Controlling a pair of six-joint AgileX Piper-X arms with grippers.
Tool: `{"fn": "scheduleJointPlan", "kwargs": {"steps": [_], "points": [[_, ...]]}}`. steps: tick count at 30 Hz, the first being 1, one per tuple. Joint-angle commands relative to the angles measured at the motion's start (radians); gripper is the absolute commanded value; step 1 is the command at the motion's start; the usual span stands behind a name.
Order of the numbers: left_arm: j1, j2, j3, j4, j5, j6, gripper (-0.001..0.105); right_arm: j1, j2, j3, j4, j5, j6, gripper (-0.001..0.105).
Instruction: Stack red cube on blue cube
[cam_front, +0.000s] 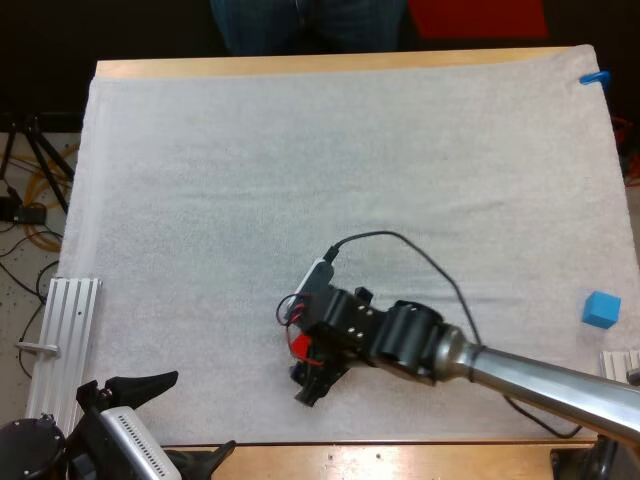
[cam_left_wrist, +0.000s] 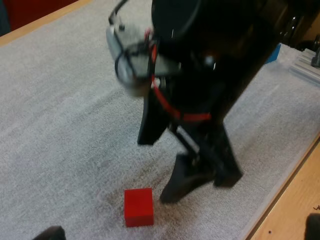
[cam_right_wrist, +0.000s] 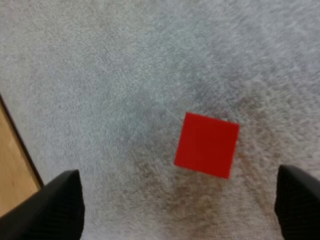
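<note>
Near edge of table: left claw (cam_front: 203, 412) raised high by the wood edge, fingers spread apart, released, holding nothing; metal rail (cam_front: 65, 335) lies just beside it at the mat's left border. Next in: right arm reaches in from the right, right claw (cam_front: 303, 362) pointing down over the red cube (cam_front: 299, 345); from the right wrist view its two black fingers (cam_right_wrist: 60, 207) stand wide apart with the red cube (cam_right_wrist: 206, 144) between them, closer to one finger, touching neither; so released, not grasping. Red cube flat on the white mat (cam_front: 300, 180), in the near middle, turned a bit askew to the fingers; from the left wrist view it sits just beside the claw's lower fingertip; contact with the mat cannot tell. Farther right: blue cube (cam_front: 601, 309) alone near the mat's right edge, well apart from the red cube, nothing on it. Far side: wooden table (cam_front: 300, 66) strip past the mat; a person's legs (cam_front: 300, 25) beyond it.
</note>
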Motion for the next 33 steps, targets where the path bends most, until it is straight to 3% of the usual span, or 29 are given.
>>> {"fn": "scheduleJointPlan", "kwargs": {"steps": [1,26,29,33], "points": [[-0.005,0.003,-0.004,0.013,0.012,0.003,0.087,-0.001,0.019,-0.010,-0.013,0.002,0.020,0.075],[-0.005,0.003,-0.004,0.013,0.012,0.003,0.087,-0.011,0.273,-0.010,-0.153,0.062,0.090,0.075],[-0.005,0.003,-0.004,0.013,0.012,0.003,0.087,-0.024,0.281,-0.010,-0.155,0.062,0.100,0.065],[-0.005,0.003,-0.004,0.013,0.012,0.003,0.087,-0.053,0.297,-0.010,-0.157,0.043,0.126,0.043]]}}
